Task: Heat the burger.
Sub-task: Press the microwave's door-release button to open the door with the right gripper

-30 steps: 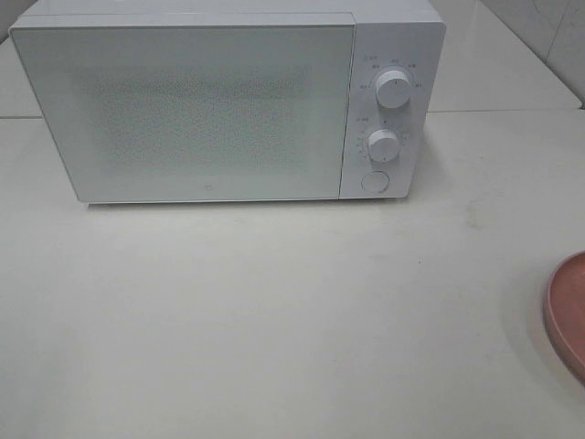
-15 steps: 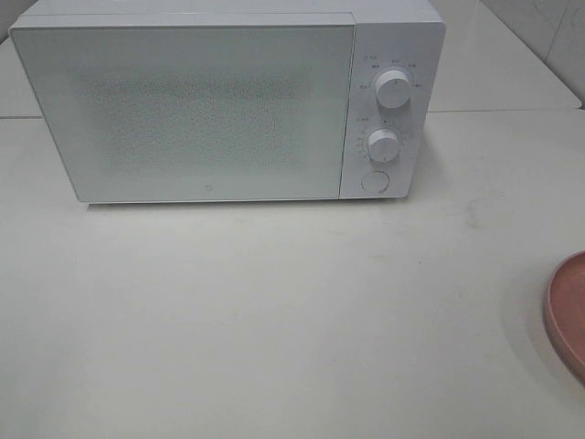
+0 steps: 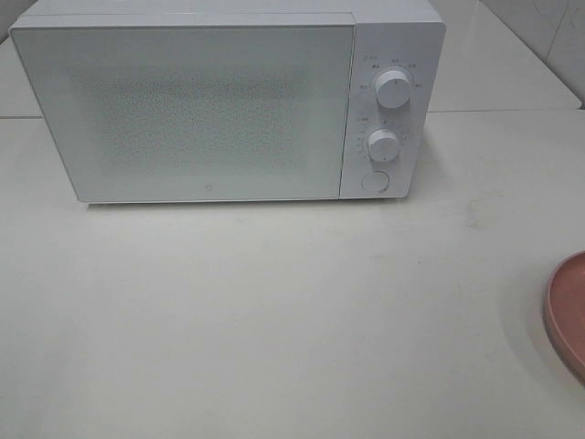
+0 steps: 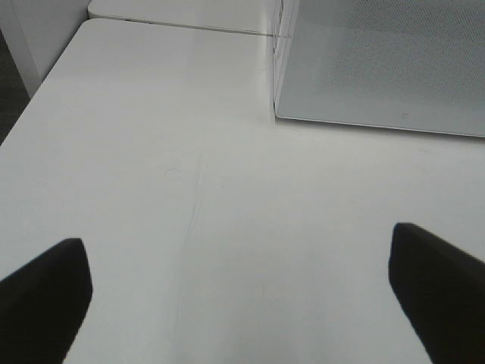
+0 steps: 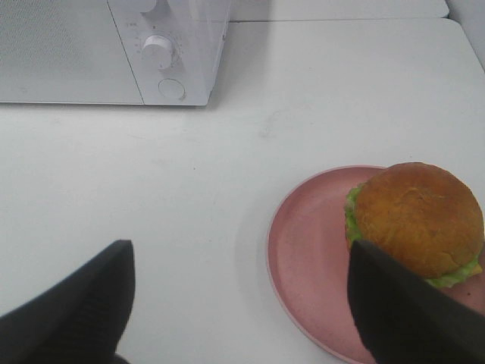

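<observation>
Over the white tabletop (image 3: 274, 311), left gripper (image 4: 236, 235) and right gripper (image 5: 241, 244) are hovering, fingers apart: open the shut microwave (image 3: 201, 110) before lifting the burger (image 5: 417, 216).

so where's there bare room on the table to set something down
The table in front of the microwave is bare, door to near edge; so is the strip right of it. Only the far right is taken: plate with burger.

I see a smooth, matt white worktop (image 3: 274, 320), faintly scuffed. The microwave (image 3: 210, 110) looks like white plastic, its door finely speckled. The pink plate (image 5: 303, 258) is smooth and dull, the burger (image 5: 417, 216) bun finely grained, the right fingers (image 5: 72, 307) matt black.
</observation>
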